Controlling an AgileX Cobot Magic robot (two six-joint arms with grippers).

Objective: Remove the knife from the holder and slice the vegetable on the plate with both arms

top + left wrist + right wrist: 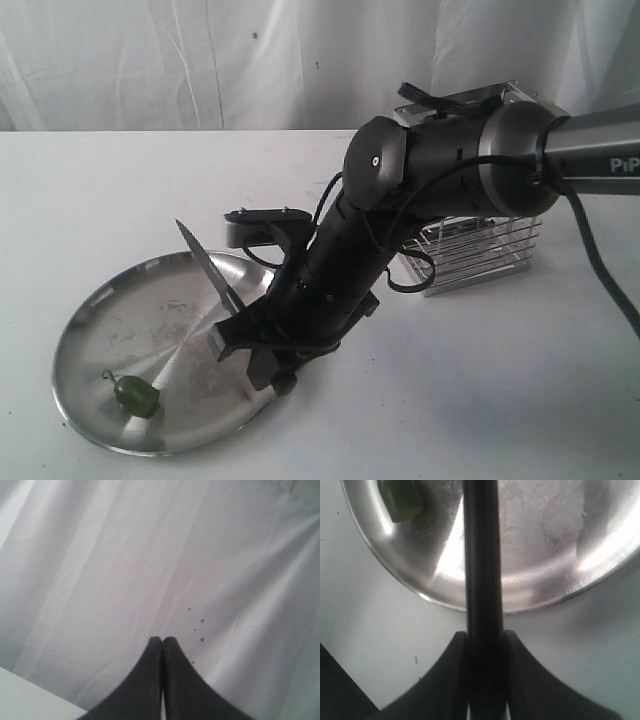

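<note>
Looking at the exterior view first: the right arm (400,200) reaches in from the right and slopes down to the near-right edge of the plate (110,300). The right gripper (243,335) is clamped on the knife (210,268) at the handle end. The blade sticks up and away to the left, tilted, with its tip up in the air over the plate and not touching anything. The pepper (135,395) sits on the front left part of the plate, stem and all, looks whole. It's a fair bit left of the gripper and lower in the picture than the blade, so knife and pepper are well apart. The wire holder (480,250) stands on the white table (500,400) behind the arm, partly hidden by it. Can't spot the left gripper in this view.

Left wrist view: the left gripper (162,642) has its fingers (145,680) pressed right together with nothing between them. It's pointing at a white cloth (125,555), with a corner of table showing.

Right wrist view: the knife (480,555) runs straight out as a dark strip between the two fingers (452,675), which are pinched tight against both its sides. Beyond the fingertips it crosses the plate (545,540) rim and goes on over the shiny metal. The pepper (400,500) is only partly in the picture, off to one side of the blade and further out than the fingertips, not touching the knife.
</note>
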